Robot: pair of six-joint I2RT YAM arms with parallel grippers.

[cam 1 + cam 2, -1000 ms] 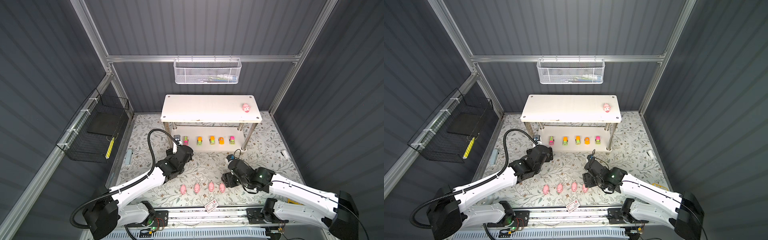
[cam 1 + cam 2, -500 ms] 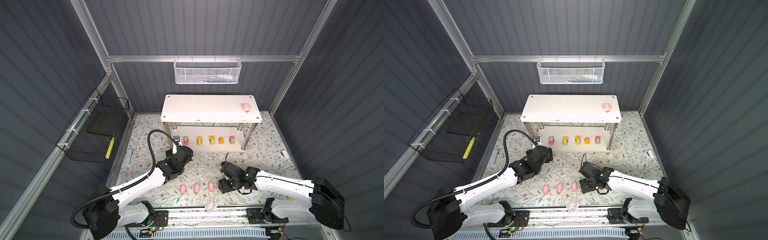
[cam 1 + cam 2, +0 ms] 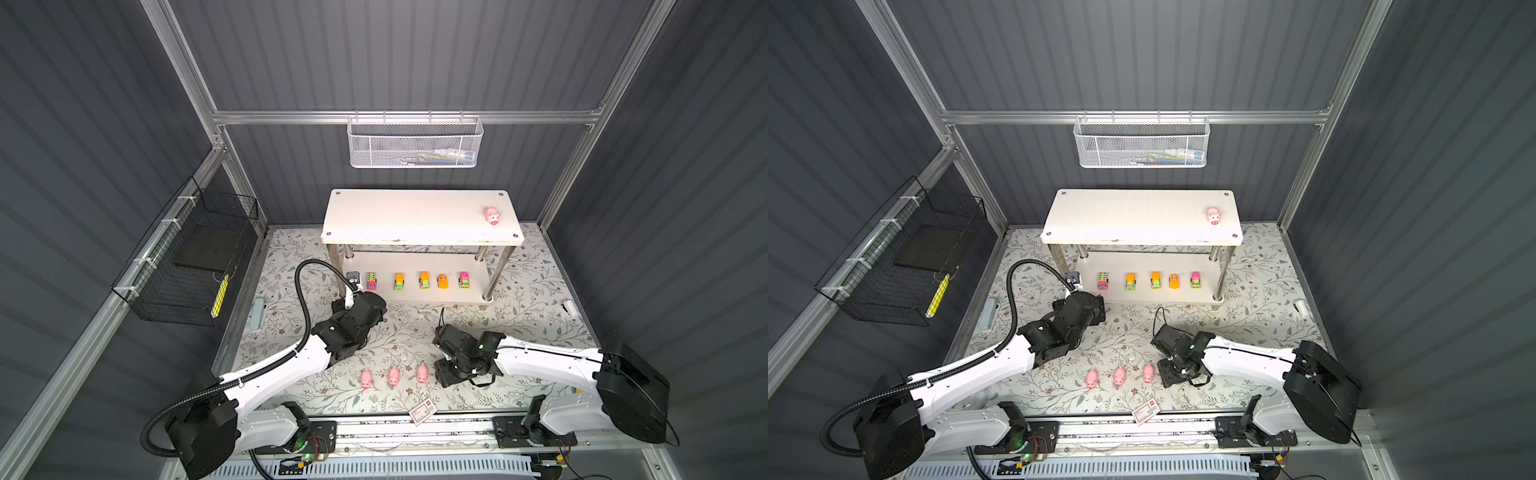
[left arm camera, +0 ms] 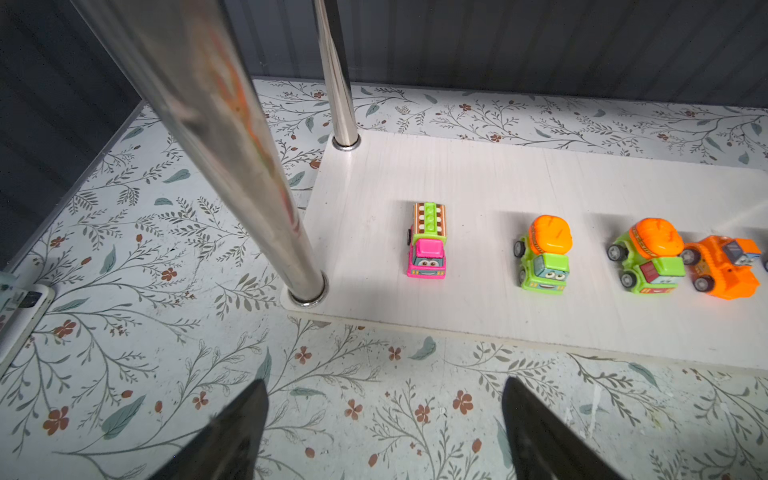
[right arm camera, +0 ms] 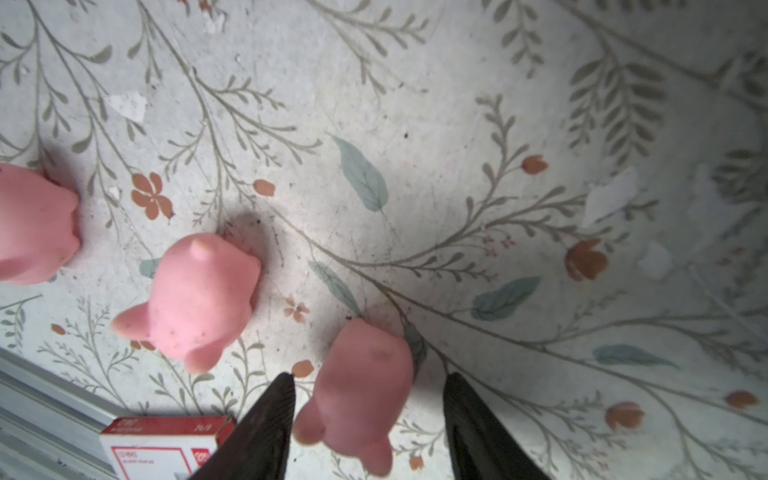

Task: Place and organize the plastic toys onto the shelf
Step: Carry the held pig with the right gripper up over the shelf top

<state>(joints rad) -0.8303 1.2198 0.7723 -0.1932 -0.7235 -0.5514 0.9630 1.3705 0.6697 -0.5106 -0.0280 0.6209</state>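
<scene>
At the lower edge of the floral mat point(image 3: 536, 299), a red-and-white card point(image 3: 422, 413) lies across the border by the rail. Just beyond it, low centre in both top views, three pink pigs point(image 3: 393, 375) stand in a row, apart from one another, with bare mat ahead of them. The right gripper point(image 5: 370, 376) is down at the row's right end; its jaws are apart and straddle a fourth pig point(image 5: 361, 395); one finger is close against its flank, a clear gap shows at the other, so nothing is squeezed. Open mat runs right of it to the wall. The left gripper point(image 4: 384, 381), left of centre in the top views, hovers with jaws wide and nothing between them, just short of the front edge of the shelf point(image 3: 415, 216), beside its front-left metal post point(image 4: 249, 166). On the lower board five cars point(image 3: 424, 281) line up near the front edge; the pink truck point(image 4: 427, 245) is leftmost, with free board between it and the post. On the top board one pig point(image 3: 492, 215) sits near the right end; the left stretch is open. Farthest, upper centre, a white mesh basket point(image 3: 415, 143) hangs above the shelf.
</scene>
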